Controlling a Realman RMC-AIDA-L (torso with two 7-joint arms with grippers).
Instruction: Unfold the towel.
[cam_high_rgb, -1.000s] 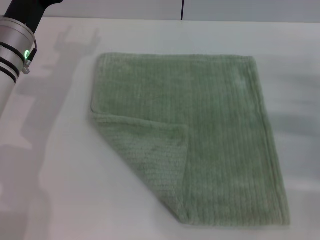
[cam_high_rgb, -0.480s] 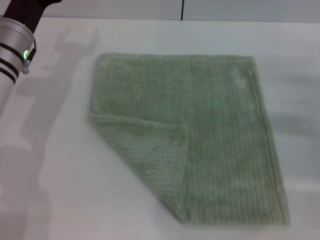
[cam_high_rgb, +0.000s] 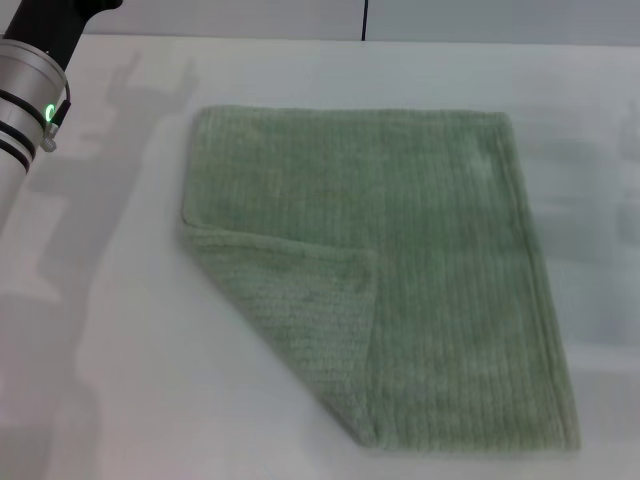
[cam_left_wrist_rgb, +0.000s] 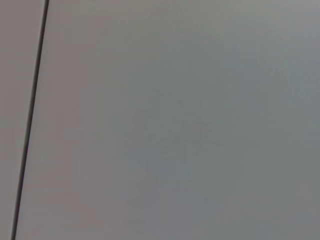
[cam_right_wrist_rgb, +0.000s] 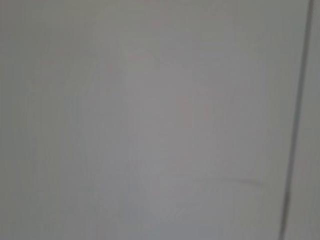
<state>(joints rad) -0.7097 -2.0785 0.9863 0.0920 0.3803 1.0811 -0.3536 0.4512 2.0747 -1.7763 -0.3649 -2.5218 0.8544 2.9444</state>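
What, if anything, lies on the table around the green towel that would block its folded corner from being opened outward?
Nothing visible does. The pale sage-green ribbed terry towel lies flat on the white table, its near-left corner flap folded over onto it. The bare tabletop beside that flap holds no objects. Only the left arm shows, at the far left.

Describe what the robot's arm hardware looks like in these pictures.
Only part of the left arm shows, at the head view's upper left corner: a round silver metal segment with dark bands around it, a small glowing green light on its side, and a black section beyond it. No gripper shows in any view, and the right arm is out of sight.
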